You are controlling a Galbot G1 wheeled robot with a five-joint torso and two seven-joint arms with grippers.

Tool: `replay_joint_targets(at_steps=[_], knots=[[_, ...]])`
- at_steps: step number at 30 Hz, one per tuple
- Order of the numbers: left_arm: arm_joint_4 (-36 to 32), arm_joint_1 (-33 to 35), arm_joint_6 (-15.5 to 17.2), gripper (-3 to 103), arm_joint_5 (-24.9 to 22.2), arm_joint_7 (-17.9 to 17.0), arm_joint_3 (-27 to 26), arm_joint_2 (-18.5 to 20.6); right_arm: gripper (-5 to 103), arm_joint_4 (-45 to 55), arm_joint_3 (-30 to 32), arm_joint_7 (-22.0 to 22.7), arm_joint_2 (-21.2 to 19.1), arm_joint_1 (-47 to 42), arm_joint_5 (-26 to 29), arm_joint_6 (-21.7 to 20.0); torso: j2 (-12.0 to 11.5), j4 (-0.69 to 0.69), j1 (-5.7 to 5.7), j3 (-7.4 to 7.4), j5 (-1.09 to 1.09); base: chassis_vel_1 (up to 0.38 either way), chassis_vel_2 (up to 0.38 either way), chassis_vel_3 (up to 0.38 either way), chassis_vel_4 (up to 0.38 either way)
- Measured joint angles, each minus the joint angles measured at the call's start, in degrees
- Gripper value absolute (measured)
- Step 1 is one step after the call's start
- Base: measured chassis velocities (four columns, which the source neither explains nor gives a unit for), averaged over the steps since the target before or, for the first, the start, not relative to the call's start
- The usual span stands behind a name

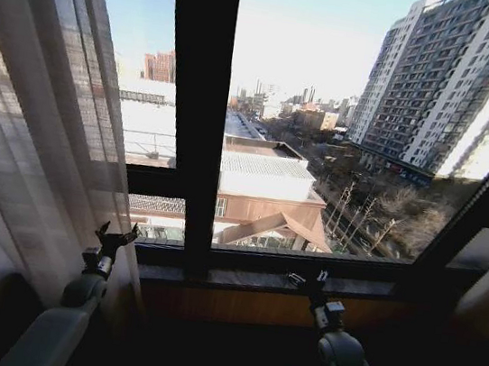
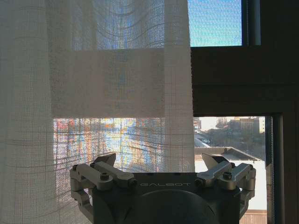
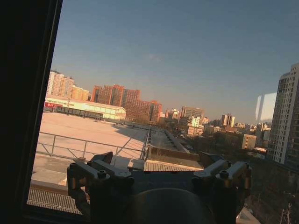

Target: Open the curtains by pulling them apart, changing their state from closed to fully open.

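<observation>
Curtains (image 1: 27, 107) of sheer cream pleated fabric hung at frame left; the left gripper (image 1: 115, 240), jaws apart, should clamp their edge firmly. Right gripper (image 1: 308, 281) idled open, lower centre.

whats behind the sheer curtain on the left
Through the sheer curtain, in front of the open left gripper, the window frame's dark crossbar and blurred sunlit buildings show. Their detail is veiled by the weave. The right gripper, open, faces bare glass.
</observation>
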Motion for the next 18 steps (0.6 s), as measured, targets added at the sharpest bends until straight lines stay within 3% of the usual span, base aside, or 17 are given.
replay_joint_targets(at_steps=[7,11,15,18], knots=[[2.21,-1.80,-0.11,97,0.55,1.46,0.40,-0.90,100,0.00,0.00,0.00,0.00,0.00,0.00,0.00,0.00,-0.02,0.01,0.00,0.01,0.000,0.000,0.000,0.000],[3.48,-1.86,-1.83,76,0.77,2.43,0.23,-1.02,100,0.00,0.00,0.00,0.00,0.00,0.00,0.00,0.00,-0.01,0.00,0.00,0.00,0.000,0.000,0.000,0.000],[3.67,-1.81,-2.23,71,0.74,2.55,0.07,-0.99,100,0.00,0.00,0.00,0.00,0.00,0.00,0.00,0.00,-0.01,0.01,0.00,0.00,0.000,0.000,0.000,0.000],[3.78,-1.76,-2.31,54,0.62,2.57,-0.13,-0.83,100,0.00,0.00,0.00,0.00,0.00,0.00,0.00,0.00,-0.01,0.01,0.00,0.00,0.000,0.000,0.000,0.000]])
